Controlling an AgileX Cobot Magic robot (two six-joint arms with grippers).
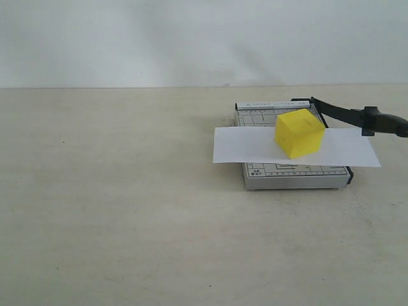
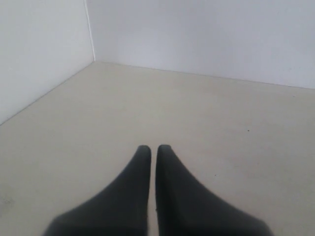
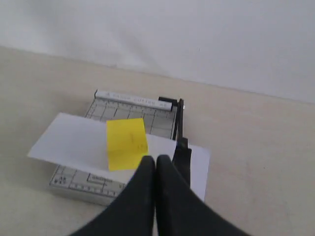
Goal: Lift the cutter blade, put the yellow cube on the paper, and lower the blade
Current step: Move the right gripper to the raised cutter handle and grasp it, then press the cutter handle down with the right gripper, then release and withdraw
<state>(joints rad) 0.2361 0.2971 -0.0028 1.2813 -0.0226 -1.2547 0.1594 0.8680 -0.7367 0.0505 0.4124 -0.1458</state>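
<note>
The yellow cube (image 1: 299, 132) (image 3: 127, 143) rests on the white paper (image 1: 245, 145) (image 3: 74, 145), which lies across the grey gridded cutter base (image 1: 293, 175) (image 3: 88, 184). The cutter blade (image 1: 344, 115) (image 3: 181, 147) is hinged at the base's far right corner and slants up off the base edge, over the paper's right end, with its thick handle out to the right. My right gripper (image 3: 156, 158) hovers shut and empty high up, short of the cutter. My left gripper (image 2: 153, 147) is shut over bare table, holding nothing. Neither gripper shows in the exterior view.
The beige tabletop (image 1: 115, 210) stretches wide to the left of and in front of the cutter. A white wall (image 1: 191, 38) runs along the back, and in the left wrist view two walls meet in a corner (image 2: 91, 29).
</note>
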